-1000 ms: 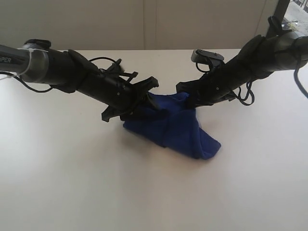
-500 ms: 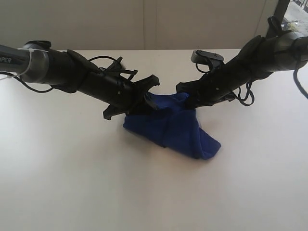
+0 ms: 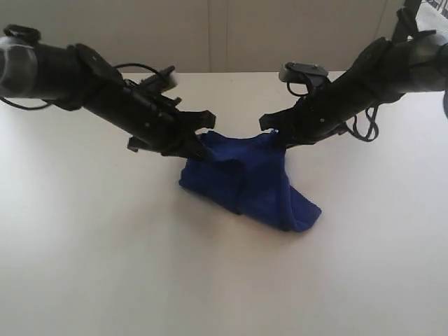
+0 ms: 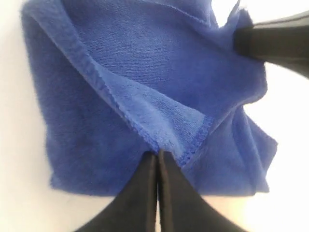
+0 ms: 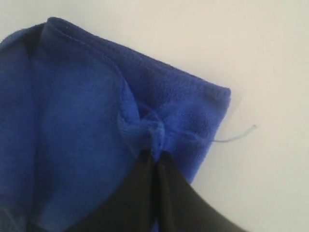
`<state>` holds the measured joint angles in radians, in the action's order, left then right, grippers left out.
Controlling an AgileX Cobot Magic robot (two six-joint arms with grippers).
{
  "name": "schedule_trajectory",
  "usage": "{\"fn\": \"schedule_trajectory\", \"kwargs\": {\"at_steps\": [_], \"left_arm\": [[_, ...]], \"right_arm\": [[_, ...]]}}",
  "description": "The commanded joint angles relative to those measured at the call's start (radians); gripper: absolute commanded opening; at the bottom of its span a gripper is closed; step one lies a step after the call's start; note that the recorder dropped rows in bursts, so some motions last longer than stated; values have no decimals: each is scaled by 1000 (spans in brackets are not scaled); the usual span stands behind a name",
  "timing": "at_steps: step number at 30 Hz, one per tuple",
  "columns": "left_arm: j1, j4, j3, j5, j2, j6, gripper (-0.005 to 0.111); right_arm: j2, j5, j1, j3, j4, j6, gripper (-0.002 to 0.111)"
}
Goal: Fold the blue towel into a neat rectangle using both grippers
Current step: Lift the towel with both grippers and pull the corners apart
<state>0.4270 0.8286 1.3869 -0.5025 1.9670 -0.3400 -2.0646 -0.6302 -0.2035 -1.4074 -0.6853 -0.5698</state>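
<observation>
On the white table, near its middle, the towel lies bunched in a loose heap, its two upper corners lifted and the rest sagging down to the surface. The left gripper reaches in from the left and pinches the towel's left upper corner. In the left wrist view its fingers are pressed almost flat together, with only a hairline slit between them, and a stitched hem fold is caught at the tips. The right gripper comes in from the right and has the opposite corner. In the right wrist view its fingers are likewise closed tight, with a small puckered tuft of cloth squeezed at their tips. A thin loose thread trails from the towel's edge onto the table. Both arms slope down toward each other, with the cloth hanging slack between the two grippers. A pale wall stands behind the table.
</observation>
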Motion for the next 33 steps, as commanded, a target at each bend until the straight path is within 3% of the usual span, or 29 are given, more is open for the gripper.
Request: {"fn": "schedule_trajectory", "kwargs": {"at_steps": [1, 5, 12, 25, 33], "left_arm": [[-61, -304, -1, -150, -136, -2, 0], [-88, -596, -1, -229, -258, -2, 0], [-88, -767, -1, -295, -433, 85, 0], [-88, -844, -14, -527, -785, 191, 0], [-88, -847, -107, -639, -1039, 274, 0]], "right_arm": [[100, -41, 6, 2, 172, 80, 0], [226, -93, 6, 2, 347, 191, 0], [434, -226, 6, 5, 521, 356, 0], [886, -250, 6, 242, 523, 405, 0], [1203, -410, 6, 295, 526, 424, 0]]}}
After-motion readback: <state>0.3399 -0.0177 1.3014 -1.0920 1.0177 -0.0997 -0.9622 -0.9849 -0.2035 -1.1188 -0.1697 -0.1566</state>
